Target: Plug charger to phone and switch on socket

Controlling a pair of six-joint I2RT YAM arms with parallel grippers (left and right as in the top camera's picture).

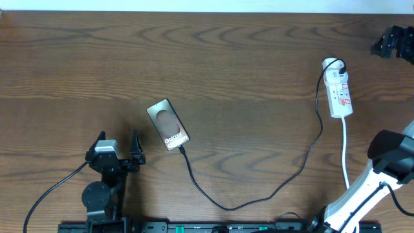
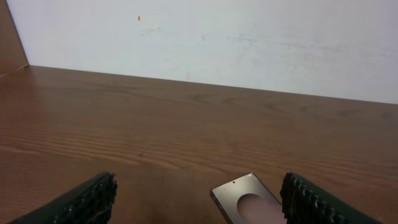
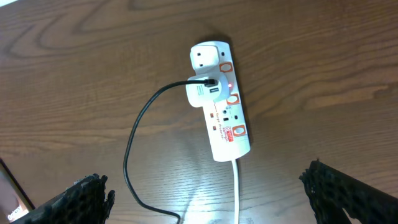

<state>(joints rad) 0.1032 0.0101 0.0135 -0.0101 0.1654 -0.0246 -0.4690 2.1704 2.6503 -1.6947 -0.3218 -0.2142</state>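
On a wooden table, left of centre, the phone is seen lying flat and tilted. The charger is run from its near end in a slack loop to a white adapter seated in the socket at far right. Whether the plug tip is fully home cannot be told from above.

The left gripper is held just beside the phone, apart from it, with its jaws spread and nothing grasped. The right gripper is hung above the socket, jaws spread wide and equally empty.

A small red glow is shown on the strip beside the adapter, so power may already be on. A further press could cut it, or the wrong rocker could be struck.

The light strip could be slid by an off-centre push, and the cable tugged with it. The loop could be snagged by the right arm. The tip could be pulled loose if the phone is nudged by the left fingers.
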